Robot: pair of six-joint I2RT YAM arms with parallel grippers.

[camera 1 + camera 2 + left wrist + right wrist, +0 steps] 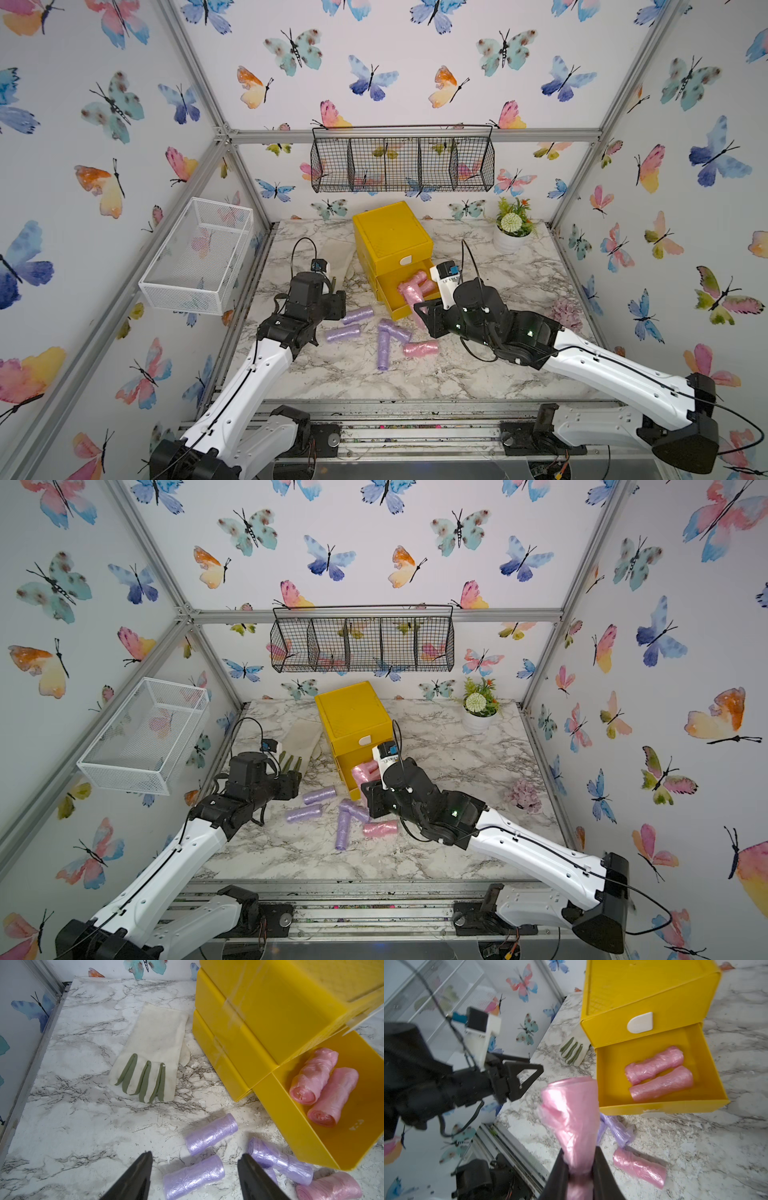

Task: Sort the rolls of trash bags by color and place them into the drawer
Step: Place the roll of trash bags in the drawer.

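Our right gripper (579, 1159) pinches one end of a crinkly pink plastic roll (571, 1109) above the marble desk (699, 1159); we should carry it toward twelve o'clock, clear the front wall of the open yellow plastic drawer (623, 1108), and lay it beside the two pink rolls (654, 1064) inside; our left gripper (196, 1154) gapes empty.

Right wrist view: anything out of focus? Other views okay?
Right wrist view: the pink crinkly plastic roll in the right gripper is soft, close to the lens; the yellow plastic drawer is sharper. Left wrist view: cream fabric glove crisp. Both top views: evenly lit, no strong glare.
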